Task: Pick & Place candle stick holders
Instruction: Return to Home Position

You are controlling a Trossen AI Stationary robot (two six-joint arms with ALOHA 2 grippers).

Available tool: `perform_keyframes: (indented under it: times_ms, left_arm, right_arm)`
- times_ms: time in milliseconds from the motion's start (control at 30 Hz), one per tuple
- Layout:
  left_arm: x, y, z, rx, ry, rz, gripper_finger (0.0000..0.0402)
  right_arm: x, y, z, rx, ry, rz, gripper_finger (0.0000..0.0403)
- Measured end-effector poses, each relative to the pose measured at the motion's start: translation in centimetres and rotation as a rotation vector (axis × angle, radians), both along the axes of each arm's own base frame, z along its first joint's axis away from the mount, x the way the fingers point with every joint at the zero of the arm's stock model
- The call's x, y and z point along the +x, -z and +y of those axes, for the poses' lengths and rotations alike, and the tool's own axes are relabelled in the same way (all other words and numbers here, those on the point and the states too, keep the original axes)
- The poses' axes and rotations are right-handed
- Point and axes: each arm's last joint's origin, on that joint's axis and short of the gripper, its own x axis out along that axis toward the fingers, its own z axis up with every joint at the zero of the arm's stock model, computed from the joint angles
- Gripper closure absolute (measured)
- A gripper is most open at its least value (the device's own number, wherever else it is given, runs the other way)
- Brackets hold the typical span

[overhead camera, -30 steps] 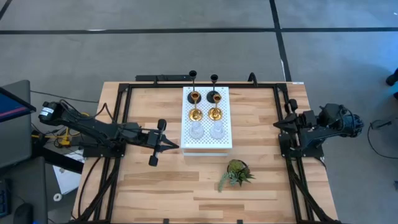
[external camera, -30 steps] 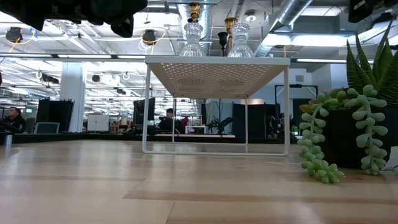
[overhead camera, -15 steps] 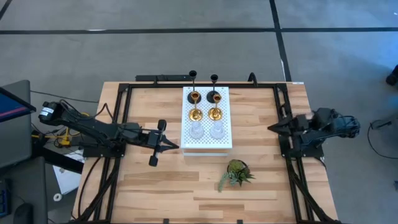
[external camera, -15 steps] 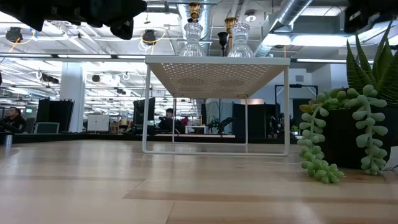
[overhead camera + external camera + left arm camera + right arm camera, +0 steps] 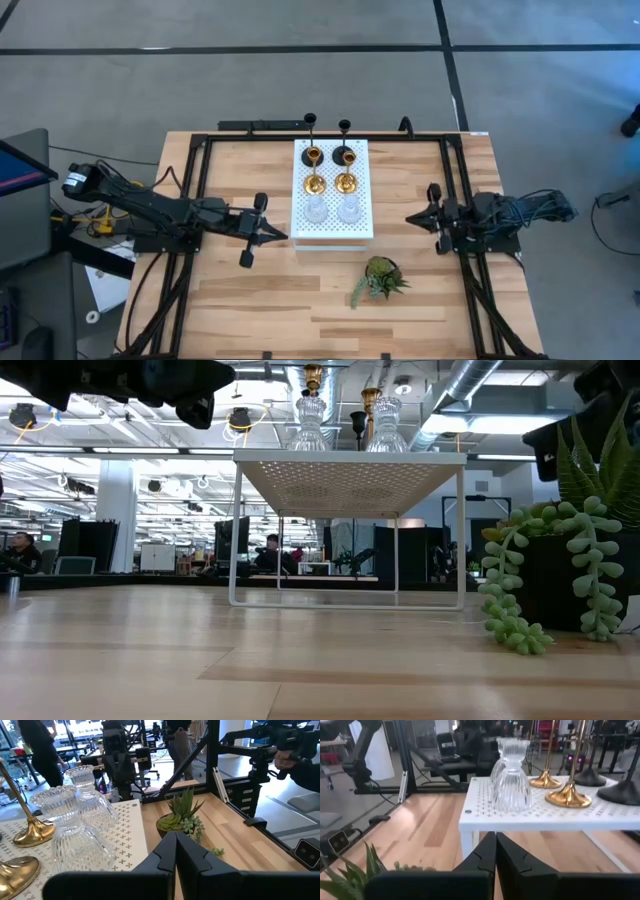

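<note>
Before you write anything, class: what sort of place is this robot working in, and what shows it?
Probably a robotics lab in an open-plan workshop: a light wooden table on a bare concrete floor, exposed silver ceiling ducts, and a seated person in the wide room beyond.

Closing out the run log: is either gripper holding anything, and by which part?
Nothing is held. The left gripper and the right gripper are both shut and empty, one on either side of the white perforated shelf.
</note>
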Motion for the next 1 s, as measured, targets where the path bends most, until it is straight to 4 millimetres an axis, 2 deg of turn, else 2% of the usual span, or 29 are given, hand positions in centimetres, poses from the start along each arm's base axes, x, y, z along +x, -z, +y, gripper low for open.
perform_keyframes:
  times_ms: [300, 567, 1000]
  left_arm:
    - [0.0, 0.0, 0.0, 0.000, 0.000, 0.000, 0.0396]
    - [0.0, 0.0, 0.0, 0.000, 0.000, 0.001, 0.0396]
    - [0.0, 0.1, 0.0, -0.019, 0.002, 0.010, 0.0396]
  right_arm:
    - [0.2, 1.1, 0.1, -0.006, -0.005, 0.031, 0.0403]
    - [0.2, 1.0, 0.4, 0.015, -0.129, 0.026, 0.0403]
    - [0.5, 1.4, 0.6, 0.025, -0.179, -0.011, 0.0403]
